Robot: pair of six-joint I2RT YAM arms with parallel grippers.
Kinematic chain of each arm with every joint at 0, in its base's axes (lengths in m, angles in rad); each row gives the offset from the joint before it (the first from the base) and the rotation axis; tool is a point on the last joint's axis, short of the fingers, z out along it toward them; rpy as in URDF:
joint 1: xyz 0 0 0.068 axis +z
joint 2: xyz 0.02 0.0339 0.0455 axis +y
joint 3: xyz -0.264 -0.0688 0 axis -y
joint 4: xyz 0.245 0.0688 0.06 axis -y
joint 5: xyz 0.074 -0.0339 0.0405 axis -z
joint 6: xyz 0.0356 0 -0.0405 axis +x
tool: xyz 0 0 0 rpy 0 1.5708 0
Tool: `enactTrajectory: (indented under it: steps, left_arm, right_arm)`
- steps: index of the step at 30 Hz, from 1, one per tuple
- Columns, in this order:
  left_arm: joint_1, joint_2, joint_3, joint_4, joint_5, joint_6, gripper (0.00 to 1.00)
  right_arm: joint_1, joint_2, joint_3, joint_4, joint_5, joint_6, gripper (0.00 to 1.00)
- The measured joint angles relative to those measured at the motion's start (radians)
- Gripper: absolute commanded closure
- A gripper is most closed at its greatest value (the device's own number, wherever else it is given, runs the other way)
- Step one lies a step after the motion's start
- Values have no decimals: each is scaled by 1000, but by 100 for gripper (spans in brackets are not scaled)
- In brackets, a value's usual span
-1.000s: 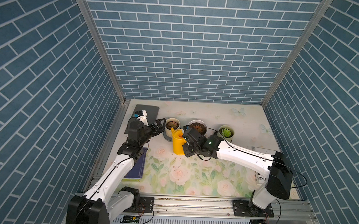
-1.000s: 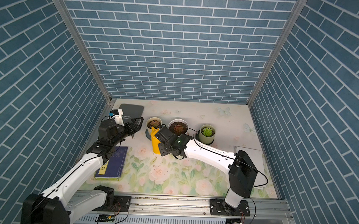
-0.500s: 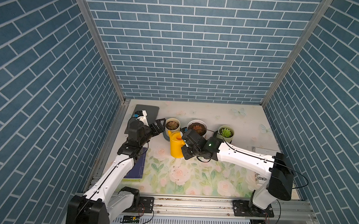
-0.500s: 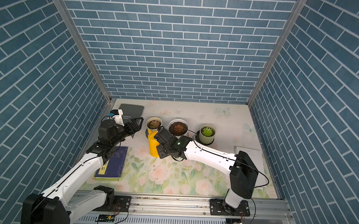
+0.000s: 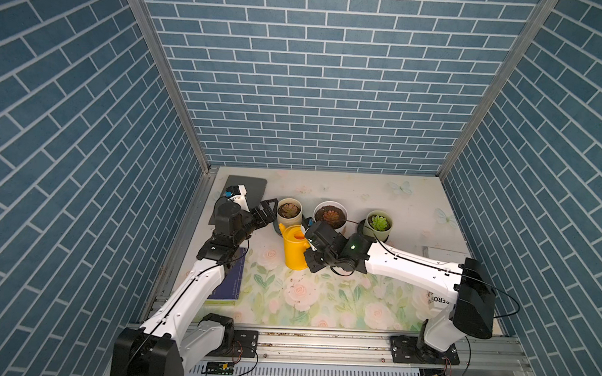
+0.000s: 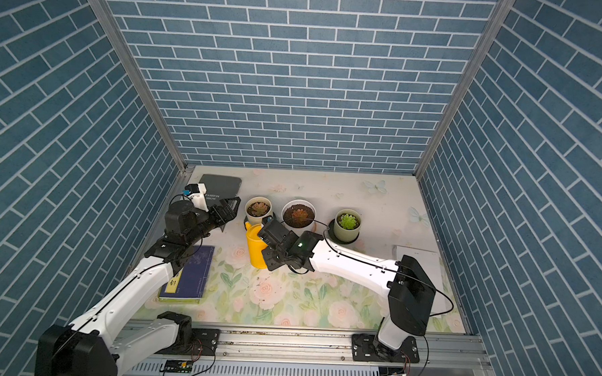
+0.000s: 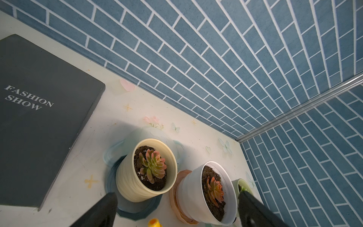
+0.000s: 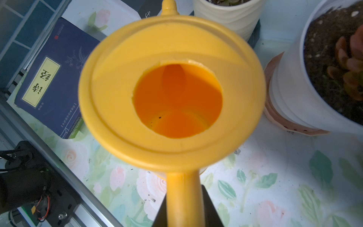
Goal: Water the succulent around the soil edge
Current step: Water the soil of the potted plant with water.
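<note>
The succulent (image 5: 289,210) (image 7: 153,165), a reddish-green rosette, sits in a cream ribbed pot (image 7: 127,182) on a grey-blue saucer (image 7: 137,209). The soil edge (image 7: 140,152) is a dark ring inside the rim. A yellow watering can (image 5: 294,251) (image 8: 172,92) stands upright just in front of that pot. Its spout tip (image 7: 154,223) is below the pot's rim. My right gripper (image 8: 184,214) (image 5: 310,247) is shut on the can's handle. My left gripper (image 7: 176,196) (image 5: 267,212) hovers open just left of the cream pot and holds nothing.
A wider white pot (image 5: 330,216) with an orange-red rosette stands right of the cream pot, and a pale green pot (image 5: 379,224) further right. A grey book (image 7: 39,118) lies at the back left, a blue book (image 5: 231,280) at the front left.
The right gripper has brought the watering can down and slightly toward the front, away from the cream pot. The left arm has not moved.
</note>
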Motion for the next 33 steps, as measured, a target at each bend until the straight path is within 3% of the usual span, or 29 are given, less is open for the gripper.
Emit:
enactTrajectory:
  steps: [11,33]
  left_arm:
    - [0,0,0,0,0,0,0]
    - [0,14,0,0,0,0,0]
  right_arm:
    - [5,-313,-196,-27,31,55,100]
    - [8,-565,-343,-253,200,230,100]
